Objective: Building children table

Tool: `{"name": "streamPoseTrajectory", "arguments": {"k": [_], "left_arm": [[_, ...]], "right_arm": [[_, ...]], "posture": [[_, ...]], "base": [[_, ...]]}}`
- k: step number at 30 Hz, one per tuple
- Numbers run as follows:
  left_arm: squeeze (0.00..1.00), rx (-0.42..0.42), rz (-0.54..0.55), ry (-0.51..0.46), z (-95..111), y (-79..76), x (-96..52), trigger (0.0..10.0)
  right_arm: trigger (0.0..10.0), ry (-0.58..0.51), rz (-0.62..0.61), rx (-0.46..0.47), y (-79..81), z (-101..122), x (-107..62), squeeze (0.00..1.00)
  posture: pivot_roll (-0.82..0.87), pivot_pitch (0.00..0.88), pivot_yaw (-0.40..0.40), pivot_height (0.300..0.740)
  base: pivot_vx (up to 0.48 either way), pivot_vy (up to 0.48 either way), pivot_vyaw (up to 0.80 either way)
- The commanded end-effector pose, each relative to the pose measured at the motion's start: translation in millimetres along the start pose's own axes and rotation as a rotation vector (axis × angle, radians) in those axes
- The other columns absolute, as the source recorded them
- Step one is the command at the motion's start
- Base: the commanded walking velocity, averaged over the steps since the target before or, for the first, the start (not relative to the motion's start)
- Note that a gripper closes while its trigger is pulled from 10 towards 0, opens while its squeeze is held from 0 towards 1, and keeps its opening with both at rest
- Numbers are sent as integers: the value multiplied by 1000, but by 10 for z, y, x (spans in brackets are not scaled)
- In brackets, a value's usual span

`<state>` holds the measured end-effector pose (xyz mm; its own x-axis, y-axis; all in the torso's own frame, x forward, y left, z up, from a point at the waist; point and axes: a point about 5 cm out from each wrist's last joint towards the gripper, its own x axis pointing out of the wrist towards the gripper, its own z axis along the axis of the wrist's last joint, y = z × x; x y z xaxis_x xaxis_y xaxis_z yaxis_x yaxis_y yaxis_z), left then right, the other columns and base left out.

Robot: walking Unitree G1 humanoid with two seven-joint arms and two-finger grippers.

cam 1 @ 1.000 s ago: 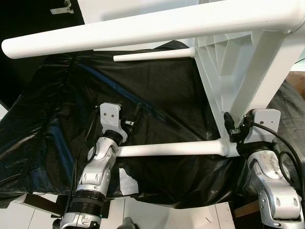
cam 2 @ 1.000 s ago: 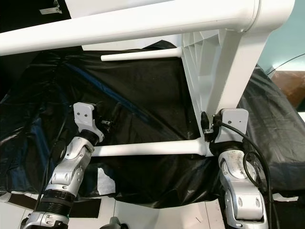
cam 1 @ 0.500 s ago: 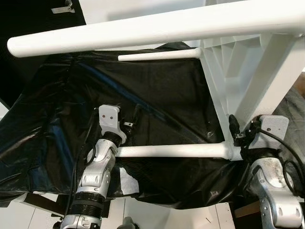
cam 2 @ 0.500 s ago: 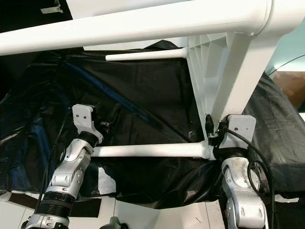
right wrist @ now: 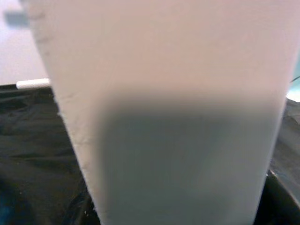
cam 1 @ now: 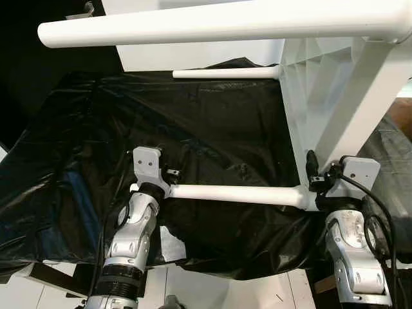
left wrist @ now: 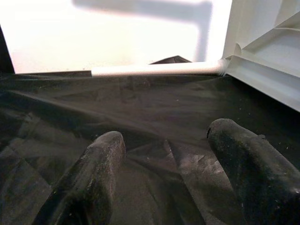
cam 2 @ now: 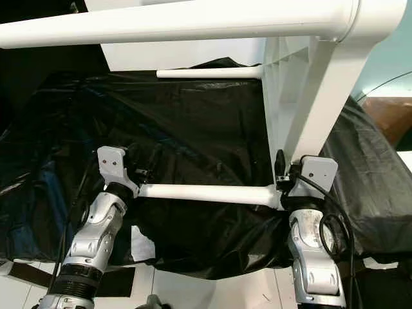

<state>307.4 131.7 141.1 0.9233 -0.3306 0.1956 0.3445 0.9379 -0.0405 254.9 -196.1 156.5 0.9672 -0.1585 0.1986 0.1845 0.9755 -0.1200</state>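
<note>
A white children's table lies on its side, its top (cam 1: 322,84) standing upright at the right and its legs pointing left. One leg (cam 1: 225,22) crosses high in front, another (cam 1: 225,73) lies at the back, and the near leg (cam 1: 238,193) runs low between my arms. My right gripper (cam 1: 318,177) is shut on the table top's lower edge beside the near leg's base; one black finger (cam 1: 311,168) shows against the panel. My left gripper (left wrist: 164,140) stands open over the sheet, by the near leg's free end (cam 1: 175,190).
A crinkled black plastic sheet (cam 1: 212,129) covers the raised surface under the table. White floor (cam 1: 212,290) shows below its front edge. A white board (cam 1: 193,58) stands behind, and a brown surface (cam 2: 386,116) lies at the far right.
The table has turned: the top leg's free end swung up and to the right, and the near leg's free end rose a little. The right gripper shifted with the table top.
</note>
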Motion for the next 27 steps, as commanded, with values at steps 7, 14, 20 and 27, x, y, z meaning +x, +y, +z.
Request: {"name": "streamPoseTrajectory", "arguments": {"k": [7, 14, 20, 27], "left_arm": [[0, 10, 27, -15, 9, 16, -29, 10000], [0, 12, 26, -18, 15, 12, -39, 10000], [0, 13, 20, -21, 22, 3, -62, 10000], [0, 24, 20, -30, 43, 22, -159, 10000]], "right_arm": [[10000, 86, 24, -16, 3, -233, -14, 475], [10000, 79, 22, -17, -3, -239, -83, 192], [10000, 53, 13, -23, -6, -205, -127, 0], [10000, -52, 107, -104, 101, 54, -266, 0]], "posture": [[-52, 55, 13, 740], [-55, 59, 15, 740], [-55, 63, 18, 740], [-57, 70, 20, 740]], "base": [[0, 0, 0], [0, 0, 0], [0, 0, 0], [0, 0, 0]]}}
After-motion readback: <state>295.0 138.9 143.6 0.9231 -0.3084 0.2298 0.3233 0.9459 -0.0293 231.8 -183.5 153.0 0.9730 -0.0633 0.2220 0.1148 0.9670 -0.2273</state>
